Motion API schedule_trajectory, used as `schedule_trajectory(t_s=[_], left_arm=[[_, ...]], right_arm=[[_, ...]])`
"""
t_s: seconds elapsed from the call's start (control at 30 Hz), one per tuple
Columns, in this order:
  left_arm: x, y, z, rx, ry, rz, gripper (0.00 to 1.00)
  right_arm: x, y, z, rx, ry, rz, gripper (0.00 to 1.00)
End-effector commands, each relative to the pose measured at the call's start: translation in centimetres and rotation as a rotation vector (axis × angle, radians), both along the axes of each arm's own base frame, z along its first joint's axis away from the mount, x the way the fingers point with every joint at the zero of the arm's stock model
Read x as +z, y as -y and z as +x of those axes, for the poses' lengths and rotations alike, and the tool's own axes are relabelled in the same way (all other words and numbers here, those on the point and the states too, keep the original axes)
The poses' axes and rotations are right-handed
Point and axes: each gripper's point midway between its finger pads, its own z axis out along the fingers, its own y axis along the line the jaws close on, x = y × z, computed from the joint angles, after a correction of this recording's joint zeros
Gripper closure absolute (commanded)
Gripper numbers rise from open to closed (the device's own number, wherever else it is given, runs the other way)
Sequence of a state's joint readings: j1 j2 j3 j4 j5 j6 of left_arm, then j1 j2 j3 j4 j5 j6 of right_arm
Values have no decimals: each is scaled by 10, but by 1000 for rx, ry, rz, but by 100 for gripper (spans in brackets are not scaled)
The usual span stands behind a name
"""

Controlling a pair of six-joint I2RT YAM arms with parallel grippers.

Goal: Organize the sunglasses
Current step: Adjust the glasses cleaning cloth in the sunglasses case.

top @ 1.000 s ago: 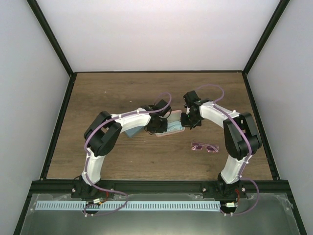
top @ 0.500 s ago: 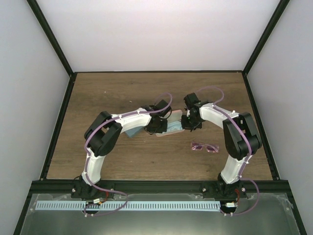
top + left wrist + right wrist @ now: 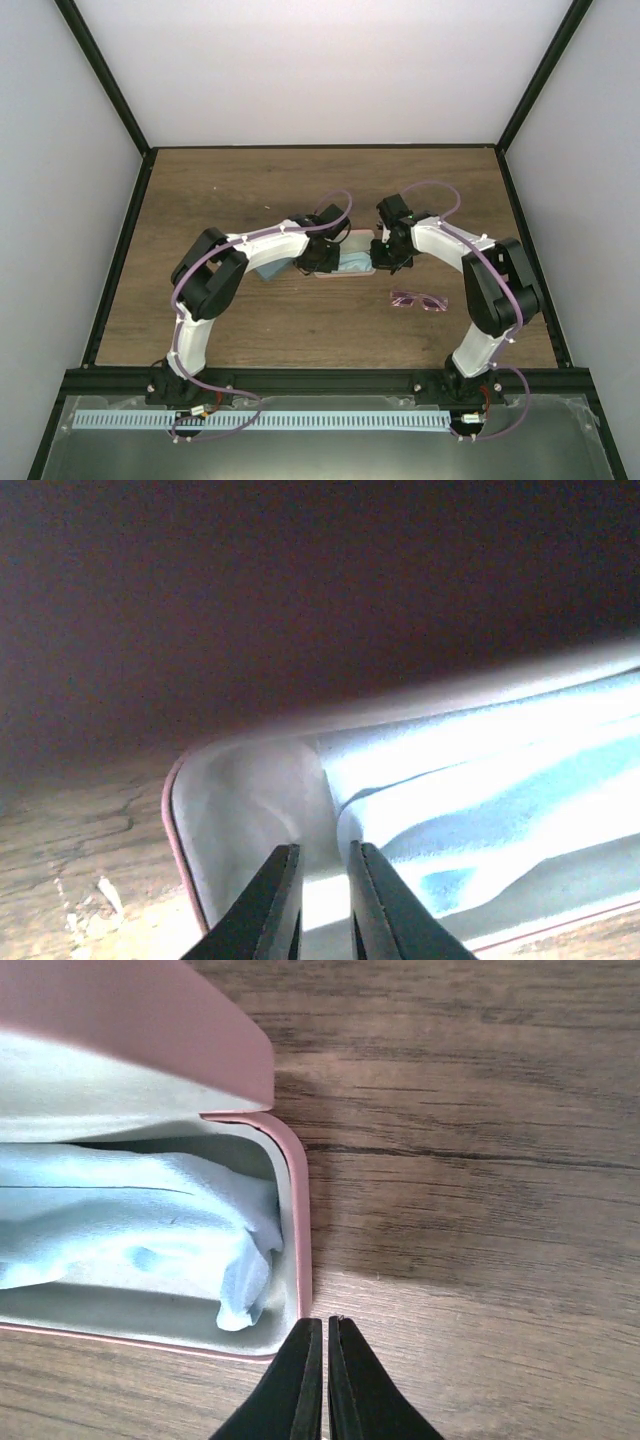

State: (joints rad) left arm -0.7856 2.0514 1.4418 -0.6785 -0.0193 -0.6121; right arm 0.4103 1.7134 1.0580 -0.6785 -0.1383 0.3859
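One pair of sunglasses [image 3: 418, 300], pinkish-purple with thin arms, lies on the wood right of centre, apart from both grippers. A pink case [image 3: 346, 274] lies open at mid-table with a pale blue cloth [image 3: 353, 262] bunched inside. My left gripper [image 3: 323, 848] reaches into the case's left end over the white lining [image 3: 240, 800], its fingers a narrow gap apart, the cloth [image 3: 500, 800] just to its right. My right gripper [image 3: 326, 1322] is shut and empty, its tips on the wood at the corner of the case's rim [image 3: 297, 1210], below the raised lid [image 3: 120, 1020].
A blue-grey case [image 3: 268, 271] lies partly under my left forearm, left of the pink case. Black frame rails run along the table's left, right and near sides. Bare wood [image 3: 480, 1160] stretches right of the case.
My right gripper has shifted slightly nearer, settling at the case's right end. The case's lid looks lower. The left arm and the sunglasses have stayed put.
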Motion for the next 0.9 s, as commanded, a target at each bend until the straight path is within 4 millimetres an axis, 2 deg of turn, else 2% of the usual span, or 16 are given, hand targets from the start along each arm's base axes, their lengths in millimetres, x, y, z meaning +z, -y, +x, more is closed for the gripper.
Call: schedule_trajectory(t_s=[0.0,0.23,0.33,0.43,0.5,0.6,0.87], left_arm=[[26,3,0,15,17,-16,81],[48,16,-4,20,49,-50,80],[58,23,-1,20,71,-82,86],[62,41,2,-2,74,-165,91],[58,52,5,-13,61,-199,91],[38,61,8,-32,27,-184,92],[7,55,11,-45,-4,-116,94]], right_arm=[[14,-5,7,-9,45,21,97],[3,-6,4,-13,27,26,97],[-3,-6,2,-14,14,27,97],[-7,-7,-1,-16,4,35,97],[-9,-7,-3,-17,-3,41,98],[-10,-7,-6,-17,-10,47,98],[-17,-7,-14,-20,-32,59,98]])
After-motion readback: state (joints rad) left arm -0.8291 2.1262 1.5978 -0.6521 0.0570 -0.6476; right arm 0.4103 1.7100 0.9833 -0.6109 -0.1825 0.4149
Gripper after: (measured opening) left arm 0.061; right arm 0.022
